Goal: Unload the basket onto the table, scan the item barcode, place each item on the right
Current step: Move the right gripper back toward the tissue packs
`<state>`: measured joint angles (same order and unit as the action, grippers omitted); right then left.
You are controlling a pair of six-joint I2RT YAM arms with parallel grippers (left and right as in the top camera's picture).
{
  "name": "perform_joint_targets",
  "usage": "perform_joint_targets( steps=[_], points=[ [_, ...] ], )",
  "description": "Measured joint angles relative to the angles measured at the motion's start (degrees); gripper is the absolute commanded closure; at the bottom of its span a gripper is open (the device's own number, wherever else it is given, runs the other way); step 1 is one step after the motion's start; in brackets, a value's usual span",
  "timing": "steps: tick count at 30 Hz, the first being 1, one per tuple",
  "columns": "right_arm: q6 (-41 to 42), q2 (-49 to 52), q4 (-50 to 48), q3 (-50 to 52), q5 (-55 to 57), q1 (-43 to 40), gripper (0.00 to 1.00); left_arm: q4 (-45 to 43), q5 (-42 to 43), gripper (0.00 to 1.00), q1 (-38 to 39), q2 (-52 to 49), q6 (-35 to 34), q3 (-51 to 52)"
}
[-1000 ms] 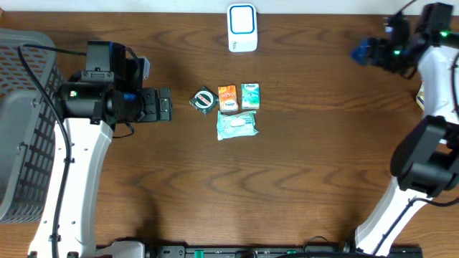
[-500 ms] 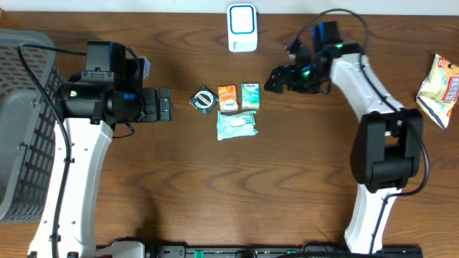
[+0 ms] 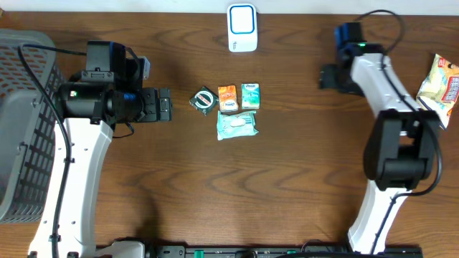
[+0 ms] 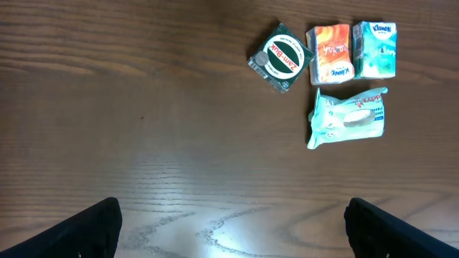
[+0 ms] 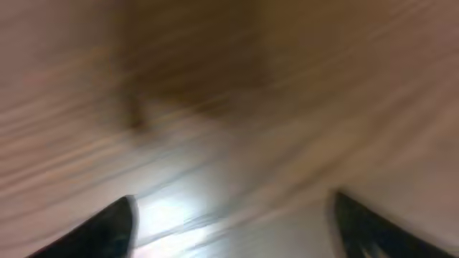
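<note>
Lying grouped at the middle of the table (image 3: 287, 186): four small items, none held.
- 1 dark green square pack (image 4: 280, 57), label "Zam-Buk", set cornerwise to the others.
- 2 pocket tissue packs, one orange pack (image 4: 330, 54) and one teal pack (image 4: 374, 49) marked "Kleenex". They touch side by side, with long axes running toward the scanner.
- 1 pale green wipes pack (image 4: 348, 118), just on the near side of that pair, its long axis crosswise to theirs. Its red print looks like "Zappy".
- 1 white scanner (image 3: 242, 28) with a blue-framed face, at the far edge, well apart from the group.
- 1 snack bag (image 3: 439, 80) at the right edge, lettering unreadable.
- 1 grey mesh basket (image 3: 21, 129) at the left.
- Left gripper (image 4: 229, 229): jaws wide apart and empty, high above the table.
- Right gripper (image 5: 233, 226): wrist view blurred, fingers apart over bare wood, between scanner and snack bag.
</note>
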<state>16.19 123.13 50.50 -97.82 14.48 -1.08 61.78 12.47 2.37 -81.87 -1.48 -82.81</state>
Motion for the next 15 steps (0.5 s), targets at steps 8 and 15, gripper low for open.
perform_joint_targets(
  steps=[8, 15],
  points=[
    [0.6, 0.0, -5.0, 0.0, 2.4, -12.1, 0.68, 0.0, 0.0, 0.03, 0.0, 0.0, 0.0, 0.0],
    [0.6, 0.0, -7.9, 0.1, -1.8, -19.4, 0.68, 0.0, 0.0, 0.02, 0.0, 0.0, 0.0, 0.0]
  ],
)
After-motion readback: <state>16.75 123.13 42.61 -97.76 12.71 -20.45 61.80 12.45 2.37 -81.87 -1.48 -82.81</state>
